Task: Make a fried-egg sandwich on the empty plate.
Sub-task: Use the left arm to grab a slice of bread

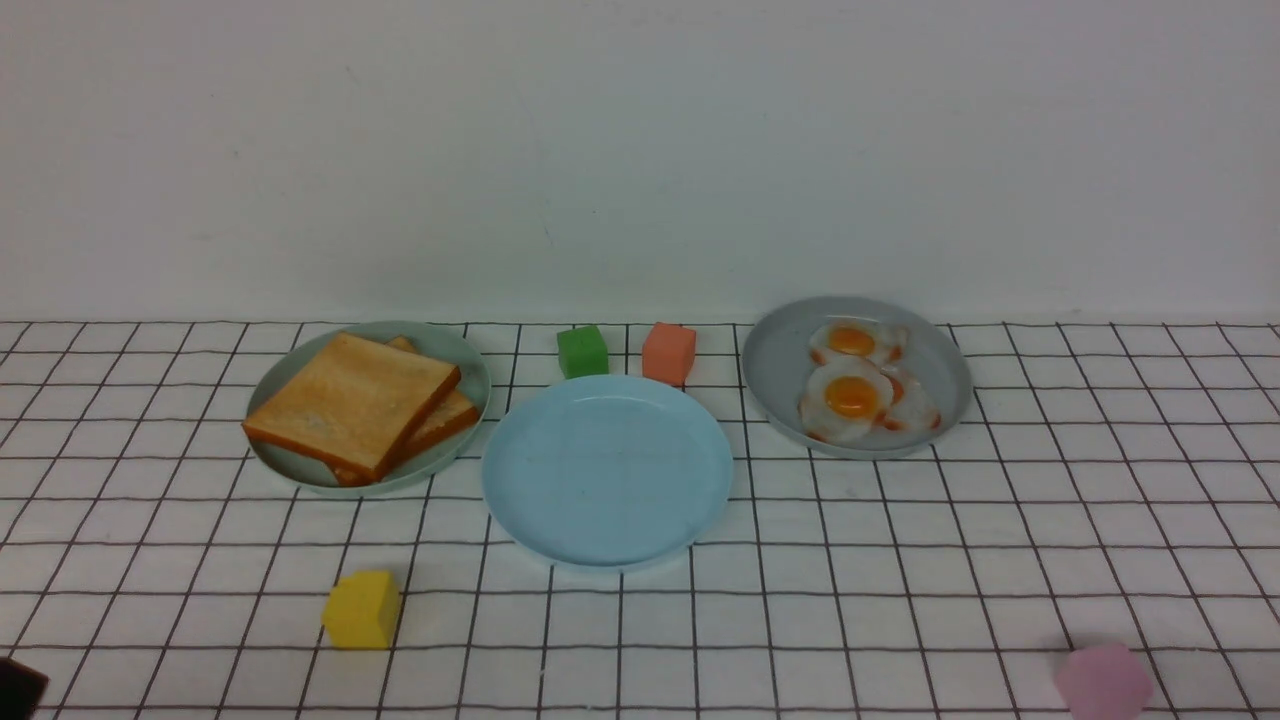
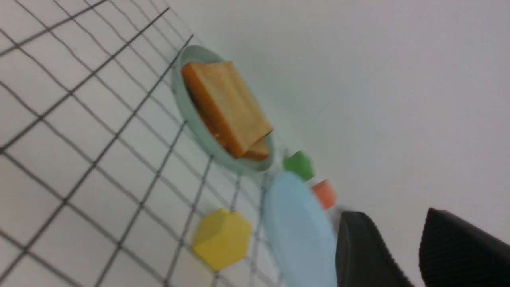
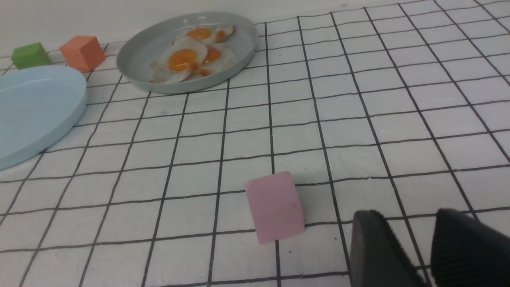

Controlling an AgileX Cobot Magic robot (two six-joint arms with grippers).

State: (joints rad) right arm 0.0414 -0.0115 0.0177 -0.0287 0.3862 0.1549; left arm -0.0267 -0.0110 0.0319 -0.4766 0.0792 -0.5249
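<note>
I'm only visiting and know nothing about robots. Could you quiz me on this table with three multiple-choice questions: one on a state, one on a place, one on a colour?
1. The blue plate is:
A) upside down
B) empty
C) full of soup

2. The toast lies:
A) on the blue plate
B) in a black pan
C) on the pale green plate

3. The two blocks just behind the blue plate are:
A) green and orange
B) red and purple
C) black and white

Answers:
1 B: its surface is bare.
2 C: both slices are stacked there, left of the blue plate.
3 A: the green block and the orange block sit by its far rim.
</note>
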